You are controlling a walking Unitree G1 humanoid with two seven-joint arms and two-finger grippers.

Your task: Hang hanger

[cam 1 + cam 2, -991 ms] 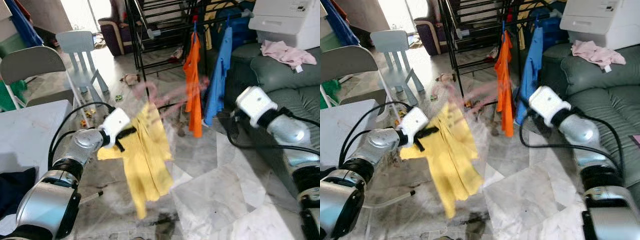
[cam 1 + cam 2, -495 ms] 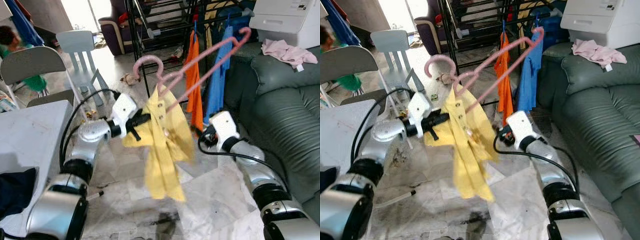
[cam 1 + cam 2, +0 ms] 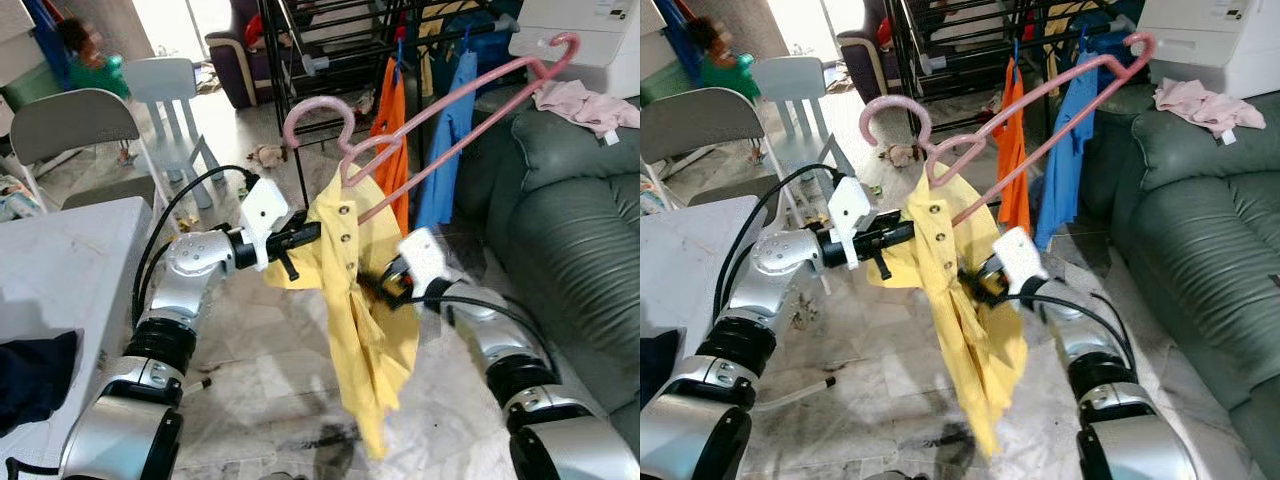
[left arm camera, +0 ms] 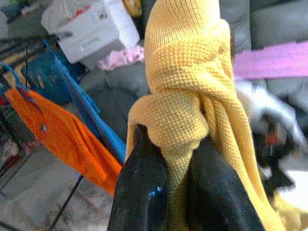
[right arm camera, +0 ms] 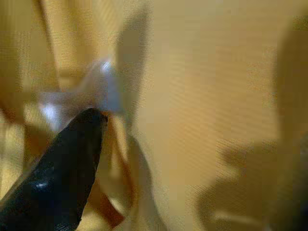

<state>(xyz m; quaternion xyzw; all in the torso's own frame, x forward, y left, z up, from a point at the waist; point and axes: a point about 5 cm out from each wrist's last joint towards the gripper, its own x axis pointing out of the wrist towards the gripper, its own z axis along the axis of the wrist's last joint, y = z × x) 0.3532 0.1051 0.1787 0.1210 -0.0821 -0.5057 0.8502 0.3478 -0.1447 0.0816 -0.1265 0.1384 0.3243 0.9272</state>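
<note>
Raised higher than half a second ago: pink hanger (image 3: 430,110), hook up near the dark drying rack (image 3: 930,45), far end now level with the white box on the sofa; right arm drawn in close under the cloth. Draped over the hanger's near shoulder, a yellow shirt (image 3: 360,300), collar just below the hook, tail hanging free well above the marble floor (image 3: 270,340). Left claw (image 3: 305,232) clenched on a bunched fold at the shirt's shoulder, probably to keep the garment taut and steady while the hanger is worked inside it. Right claw (image 3: 385,290) pressed into the shirt's front at mid-height, most likely to take hold of the fabric itself; open or closed, cannot tell. From the left wrist camera, a detail hidden from the head: the knit fabric knotted into a thick wad between the two black fingers (image 4: 144,192), with the hanger's pink bar running past behind. From the right wrist camera, only yellow cloth close up and one dark finger (image 5: 62,173) against it, with something whitish at its tip. Behind, an orange garment (image 3: 390,150) and a blue garment (image 3: 445,140) already hung on the rack; grey tabletop (image 3: 70,260) at left.
</note>
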